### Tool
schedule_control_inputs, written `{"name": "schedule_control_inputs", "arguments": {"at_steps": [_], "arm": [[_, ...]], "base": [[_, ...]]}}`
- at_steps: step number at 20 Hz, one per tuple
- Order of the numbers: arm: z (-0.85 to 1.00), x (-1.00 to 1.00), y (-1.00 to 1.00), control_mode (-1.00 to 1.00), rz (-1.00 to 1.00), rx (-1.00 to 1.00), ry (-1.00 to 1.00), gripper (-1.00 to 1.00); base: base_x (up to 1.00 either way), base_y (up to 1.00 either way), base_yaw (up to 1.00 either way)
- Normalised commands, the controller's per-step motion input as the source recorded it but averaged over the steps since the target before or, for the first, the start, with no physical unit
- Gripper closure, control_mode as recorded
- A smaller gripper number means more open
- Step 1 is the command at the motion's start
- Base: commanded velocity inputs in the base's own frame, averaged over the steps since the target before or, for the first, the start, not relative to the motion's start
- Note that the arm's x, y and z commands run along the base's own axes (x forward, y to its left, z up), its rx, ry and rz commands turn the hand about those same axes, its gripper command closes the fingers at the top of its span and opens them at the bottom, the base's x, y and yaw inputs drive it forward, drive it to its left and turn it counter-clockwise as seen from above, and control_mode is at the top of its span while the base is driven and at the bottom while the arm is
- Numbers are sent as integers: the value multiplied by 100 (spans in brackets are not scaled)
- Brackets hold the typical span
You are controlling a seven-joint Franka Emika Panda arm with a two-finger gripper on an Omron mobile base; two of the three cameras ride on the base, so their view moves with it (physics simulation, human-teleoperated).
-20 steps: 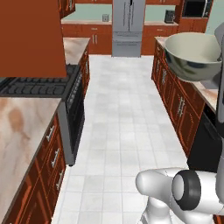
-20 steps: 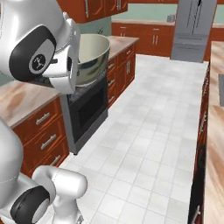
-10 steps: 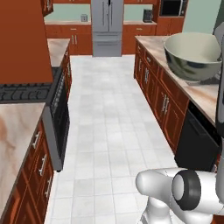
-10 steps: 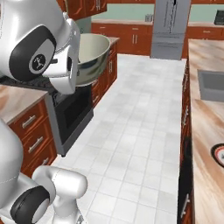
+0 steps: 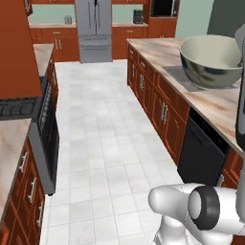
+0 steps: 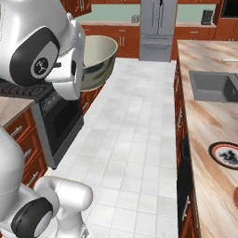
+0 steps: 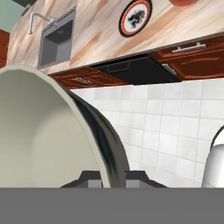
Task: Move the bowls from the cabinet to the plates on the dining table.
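Note:
My gripper (image 7: 111, 177) is shut on the rim of the shiny grey metal bowl (image 7: 48, 131) with a cream inside. The bowl (image 5: 210, 60) hangs upright in the air on the right of the left base view. In the right base view this bowl (image 6: 95, 60) sits beside the white hand. The dining table (image 6: 207, 121) runs along the right, about a floor's width from the bowl. On it lies the black-rimmed plate (image 6: 226, 154), and the red-rimmed plate (image 6: 236, 197) peeks in at the edge. Both plates (image 7: 135, 17) (image 7: 183, 2) appear in the hand view. Wooden cabinets are in view on both sides.
A sink (image 6: 211, 86) is set in the dining table beyond the plates. A black dishwasher front (image 5: 203, 153) sits under that counter. A stove with oven (image 6: 60, 125) stands on the left. White tiled floor (image 5: 105, 143) runs to the fridge (image 5: 93, 28).
The whole picture has shifted: the base has moved, bringing the marble counter with sink and plates into view on the right. The bowl stays in my gripper.

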Motion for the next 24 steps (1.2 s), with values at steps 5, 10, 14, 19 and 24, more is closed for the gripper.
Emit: {"name": "schedule_control_inputs", "arguments": {"at_steps": [5, 10, 14, 19, 24], "arm": [[0, 0, 0, 100, 0, 0, 0, 100], [0, 0, 0, 100, 0, 0, 0, 100], [0, 0, 0, 100, 0, 0, 0, 100], [0, 0, 0, 100, 0, 0, 0, 100], [0, 0, 0, 100, 0, 0, 0, 100]], "base": [[0, 0, -25], [0, 0, -25], [0, 0, -25], [0, 0, -25], [0, 0, -25]]}}
